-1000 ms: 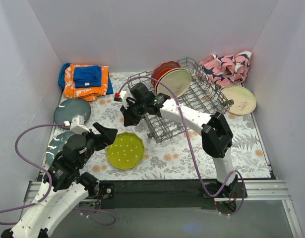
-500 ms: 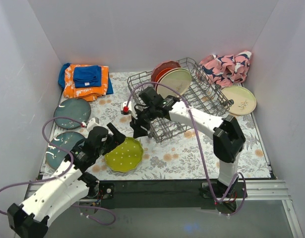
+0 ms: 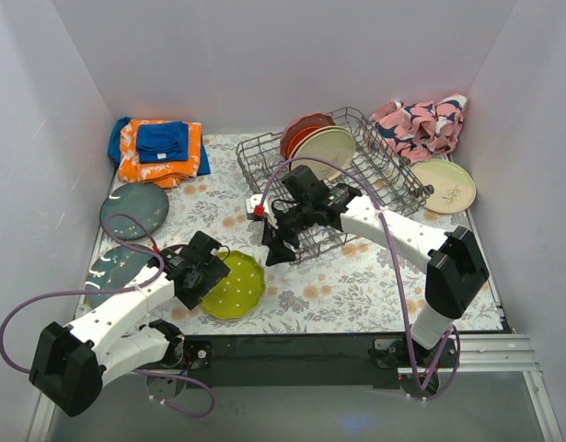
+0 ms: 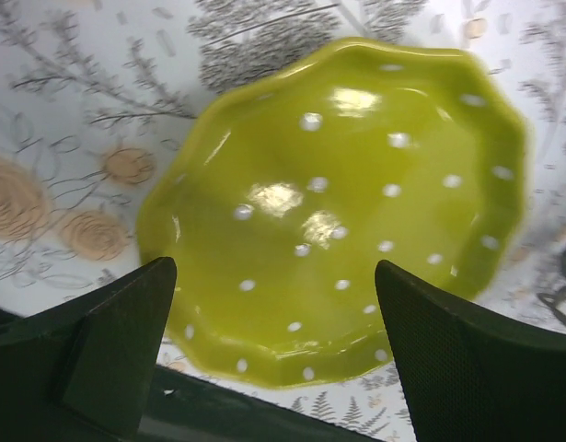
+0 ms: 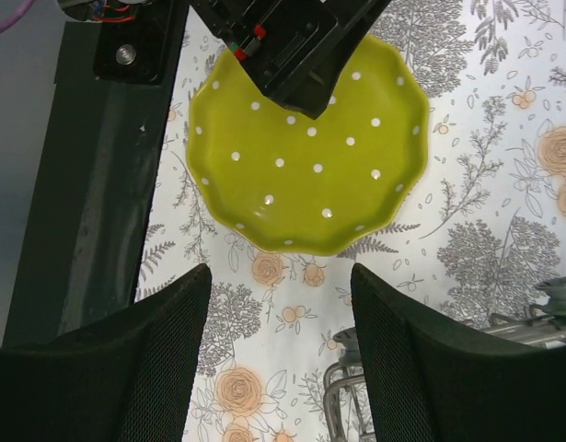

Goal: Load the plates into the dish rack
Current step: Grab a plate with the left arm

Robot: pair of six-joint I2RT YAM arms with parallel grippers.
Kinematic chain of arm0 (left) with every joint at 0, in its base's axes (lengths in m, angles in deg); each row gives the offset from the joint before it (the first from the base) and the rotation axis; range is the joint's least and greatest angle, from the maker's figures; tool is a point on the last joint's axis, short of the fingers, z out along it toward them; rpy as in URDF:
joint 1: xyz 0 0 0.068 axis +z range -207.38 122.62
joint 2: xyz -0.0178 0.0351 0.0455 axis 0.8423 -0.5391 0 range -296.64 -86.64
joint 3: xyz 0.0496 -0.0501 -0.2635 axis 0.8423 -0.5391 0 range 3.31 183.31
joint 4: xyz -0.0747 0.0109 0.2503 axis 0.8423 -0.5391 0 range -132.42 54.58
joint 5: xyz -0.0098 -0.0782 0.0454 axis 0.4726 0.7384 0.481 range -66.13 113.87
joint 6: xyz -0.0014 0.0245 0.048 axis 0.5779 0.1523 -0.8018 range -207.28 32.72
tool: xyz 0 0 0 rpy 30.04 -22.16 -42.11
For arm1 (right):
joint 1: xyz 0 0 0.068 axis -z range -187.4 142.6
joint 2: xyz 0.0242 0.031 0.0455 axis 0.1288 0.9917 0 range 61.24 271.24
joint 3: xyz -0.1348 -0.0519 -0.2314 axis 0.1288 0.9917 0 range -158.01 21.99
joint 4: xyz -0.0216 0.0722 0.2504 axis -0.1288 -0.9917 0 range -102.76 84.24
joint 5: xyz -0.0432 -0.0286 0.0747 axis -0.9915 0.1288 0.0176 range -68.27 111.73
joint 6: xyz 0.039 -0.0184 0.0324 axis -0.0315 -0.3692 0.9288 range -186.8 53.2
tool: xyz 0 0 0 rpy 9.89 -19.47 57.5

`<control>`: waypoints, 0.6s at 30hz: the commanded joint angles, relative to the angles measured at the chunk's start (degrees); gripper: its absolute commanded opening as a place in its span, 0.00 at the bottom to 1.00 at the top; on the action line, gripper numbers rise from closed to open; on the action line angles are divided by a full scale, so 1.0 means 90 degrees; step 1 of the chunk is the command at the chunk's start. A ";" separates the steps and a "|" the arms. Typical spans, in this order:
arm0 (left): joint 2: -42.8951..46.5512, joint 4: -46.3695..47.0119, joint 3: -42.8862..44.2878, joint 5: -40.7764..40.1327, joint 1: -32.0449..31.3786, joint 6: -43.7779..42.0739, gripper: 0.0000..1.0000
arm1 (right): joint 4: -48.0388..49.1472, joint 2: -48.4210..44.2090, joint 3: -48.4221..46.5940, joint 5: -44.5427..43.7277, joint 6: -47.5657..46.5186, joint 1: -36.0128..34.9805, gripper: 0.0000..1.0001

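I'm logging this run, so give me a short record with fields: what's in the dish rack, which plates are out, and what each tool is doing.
In rack: red plate and cream plate, standing on edge at the far end of the dish rack
Out of rack: yellow-green dotted plate near centre; slate-blue plate and teal plate at left; twig-marked plate right of the rack
Left tool: open, empty, over the dotted plate's edge
Right tool: open, empty, above the mat between dotted plate and rack
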 commanded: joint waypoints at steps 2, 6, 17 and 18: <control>0.0185 -0.1009 0.0242 -0.0018 0.0041 0.1644 0.87 | 0.0017 0.0011 0.0149 0.0511 -0.0133 -0.0076 0.69; 0.0293 -0.1166 0.0164 -0.0057 0.0041 0.1771 0.84 | -0.0003 0.0118 0.0276 0.0589 -0.0201 -0.0174 0.69; 0.0527 -0.0553 -0.0734 0.0665 0.0041 0.2181 0.74 | -0.0022 0.0285 0.0491 0.0199 -0.0611 -0.0994 0.70; 0.0537 -0.0493 -0.0890 0.0685 0.0041 0.2220 0.72 | -0.0013 0.0304 0.0491 0.0189 -0.0611 -0.1023 0.70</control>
